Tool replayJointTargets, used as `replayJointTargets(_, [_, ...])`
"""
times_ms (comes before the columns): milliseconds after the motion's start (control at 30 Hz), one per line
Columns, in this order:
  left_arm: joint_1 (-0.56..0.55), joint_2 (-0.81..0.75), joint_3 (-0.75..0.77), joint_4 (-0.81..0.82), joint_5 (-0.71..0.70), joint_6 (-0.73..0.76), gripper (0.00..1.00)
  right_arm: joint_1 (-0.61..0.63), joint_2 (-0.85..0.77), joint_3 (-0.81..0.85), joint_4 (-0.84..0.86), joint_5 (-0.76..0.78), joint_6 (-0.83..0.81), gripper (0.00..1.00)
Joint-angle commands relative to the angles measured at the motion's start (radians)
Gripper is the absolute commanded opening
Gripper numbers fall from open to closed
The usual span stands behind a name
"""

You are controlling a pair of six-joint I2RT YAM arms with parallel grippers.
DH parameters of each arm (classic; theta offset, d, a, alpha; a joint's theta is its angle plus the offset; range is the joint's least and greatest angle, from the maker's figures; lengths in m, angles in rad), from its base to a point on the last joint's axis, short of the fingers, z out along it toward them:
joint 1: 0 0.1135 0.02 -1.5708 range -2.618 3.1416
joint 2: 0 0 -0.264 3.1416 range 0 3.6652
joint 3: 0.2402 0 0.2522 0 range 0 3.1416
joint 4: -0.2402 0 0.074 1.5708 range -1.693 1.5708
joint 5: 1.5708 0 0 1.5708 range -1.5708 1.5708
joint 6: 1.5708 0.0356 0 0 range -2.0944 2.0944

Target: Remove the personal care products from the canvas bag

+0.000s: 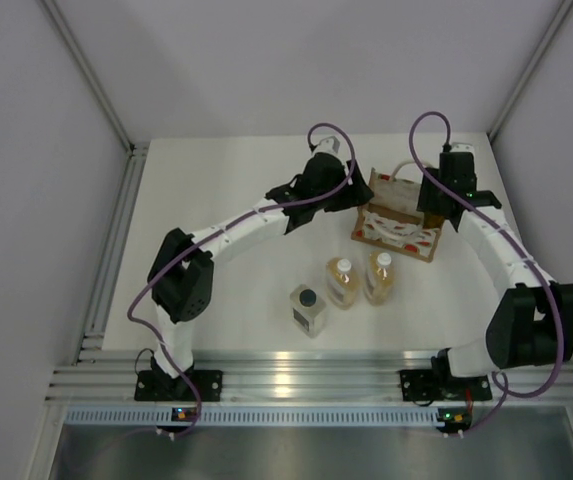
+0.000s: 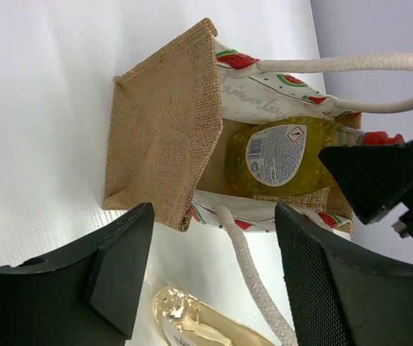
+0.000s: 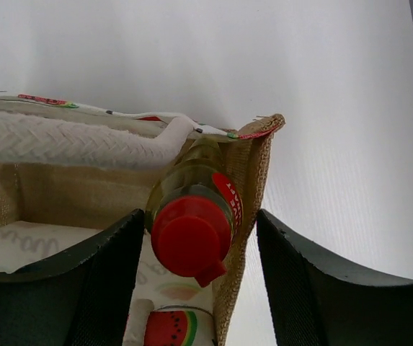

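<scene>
On the worktop (image 1: 226, 200), at the left, the left arm (image 1: 236, 225) reaches toward 1 o'clock. Its jaws are spread and empty, facing the closed burlap end of the canvas bag (image 1: 398, 225) without touching it. Already out and standing in a row near centre are the square clear bottle (image 1: 308, 308) and, at its 2 o'clock, the two amber bottles (image 1: 342, 281) (image 1: 379, 277). All three are well apart from both arms. The bag stands upright at 1 o'clock from that row, open mouth up. Inside it is the yellow bottle (image 2: 285, 155), the one product not yet out, standing upright at the bag's right end and its red cap (image 3: 190, 241) at the open mouth. The right arm (image 1: 506, 250) is the nearer arm and stands at the bag's 3 o'clock side. Its jaws are spread, one on either side of the cap with a gap on each side, and nothing is pinched. Obstructions noted are a cream handle (image 3: 69, 140) across the mouth at the cap's 10 o'clock and the burlap side wall (image 3: 253, 166) close at its 3 o'clock. In my judgement that wall could be caught in the closing jaws.
</scene>
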State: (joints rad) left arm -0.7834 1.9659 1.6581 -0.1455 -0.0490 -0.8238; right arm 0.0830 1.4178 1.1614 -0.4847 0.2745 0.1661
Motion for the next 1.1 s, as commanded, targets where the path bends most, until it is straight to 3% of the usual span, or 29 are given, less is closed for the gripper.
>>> replayJointTargets(0, [0.006, -0.102, 0.009, 0.011, 0.017, 0.064, 0.73, -0.014, 0.021, 0.049, 0.072, -0.024, -0.02, 0.61])
replayJointTargets(400, [0.006, -0.312, -0.193, 0.012, -0.023, 0.155, 0.81, -0.011, -0.025, 0.067, 0.077, 0.023, -0.014, 0.61])
replayJointTargets(800, [0.004, -0.312, -0.227, 0.011, 0.023, 0.155, 0.81, -0.009, 0.006, 0.096, 0.067, -0.026, -0.023, 0.61])
replayJointTargets(1067, [0.004, -0.335, -0.251, 0.009, 0.018, 0.167, 0.81, -0.006, 0.041, 0.081, 0.069, -0.035, -0.008, 0.55])
